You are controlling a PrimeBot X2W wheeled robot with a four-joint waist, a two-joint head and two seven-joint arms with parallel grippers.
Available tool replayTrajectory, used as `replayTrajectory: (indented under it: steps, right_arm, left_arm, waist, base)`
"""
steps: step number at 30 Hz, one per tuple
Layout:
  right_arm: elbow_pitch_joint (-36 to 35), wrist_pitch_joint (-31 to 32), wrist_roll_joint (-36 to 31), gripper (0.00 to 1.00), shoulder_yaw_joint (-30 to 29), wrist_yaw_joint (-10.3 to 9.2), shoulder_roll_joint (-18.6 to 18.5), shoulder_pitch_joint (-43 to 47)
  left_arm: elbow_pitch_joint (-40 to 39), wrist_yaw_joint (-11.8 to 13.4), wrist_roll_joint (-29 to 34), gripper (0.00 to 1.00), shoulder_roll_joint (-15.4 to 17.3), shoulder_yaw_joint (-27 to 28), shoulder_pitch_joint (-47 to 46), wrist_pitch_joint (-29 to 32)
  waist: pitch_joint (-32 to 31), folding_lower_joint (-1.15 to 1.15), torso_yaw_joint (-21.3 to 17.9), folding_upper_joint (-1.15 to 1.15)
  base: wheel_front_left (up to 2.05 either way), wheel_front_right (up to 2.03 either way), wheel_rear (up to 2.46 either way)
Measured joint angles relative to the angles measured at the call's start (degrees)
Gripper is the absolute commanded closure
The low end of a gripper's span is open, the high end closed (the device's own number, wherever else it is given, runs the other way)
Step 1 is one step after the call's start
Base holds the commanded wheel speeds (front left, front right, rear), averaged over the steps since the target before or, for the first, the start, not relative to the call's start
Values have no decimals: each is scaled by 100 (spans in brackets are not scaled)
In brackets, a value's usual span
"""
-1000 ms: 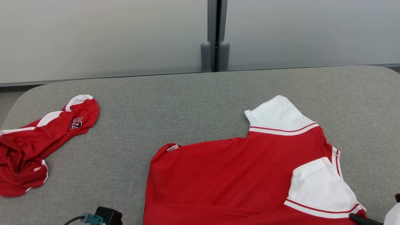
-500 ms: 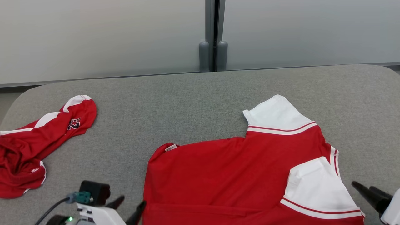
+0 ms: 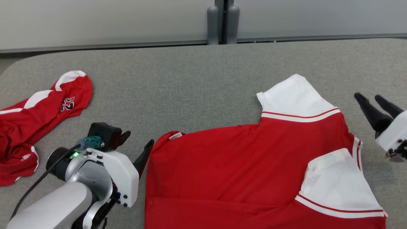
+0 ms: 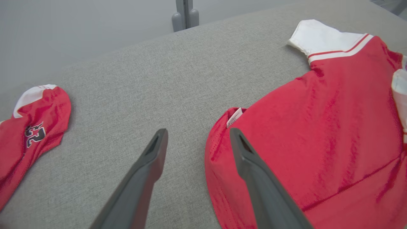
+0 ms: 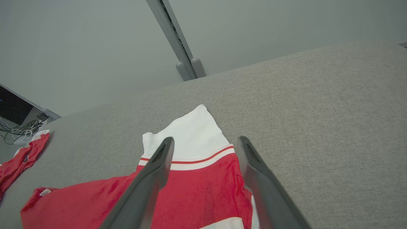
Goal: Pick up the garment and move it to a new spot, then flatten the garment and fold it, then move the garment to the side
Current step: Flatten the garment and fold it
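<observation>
Crumpled red jersey (image 3: 35,121) sits at the desk (image 3: 190,82) left edge. Left end effector (image 3: 138,140) has just opened wide and let go, tilted beside the red-and-white jersey (image 3: 229,171), which lies spread near-right. Right end effector (image 3: 368,97) is also wide and has lifted clear. Flattening pull looks finished; folding is next.

Dark left claw (image 3: 139,139), white casing (image 3: 119,171), black cable (image 3: 28,195)

The left pincer (image 3: 136,142) is hovering at the lower left on its pale forearm, jaws standing apart and empty; the right pincer (image 3: 368,96) is hovering at the right edge, likewise spread
</observation>
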Motion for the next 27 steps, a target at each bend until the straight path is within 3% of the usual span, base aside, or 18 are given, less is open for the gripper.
replayTrajectory:
  steps: [12,27]
  right_arm:
    - [1434,-301,14,0,1204,0,-479,-2119]
    - [2856,-126,423,0,2524,1,-508,-3548]
  left_arm:
    - [667,-570,483,0,-829,-383,-1347,546]
    - [525,-623,634,0,-939,-622,-1728,994]
  waist:
    - [1199,0,307,0]
    - [1757,0,559,0]
  base:
    - [0,0,0]
    - [0,0,0]
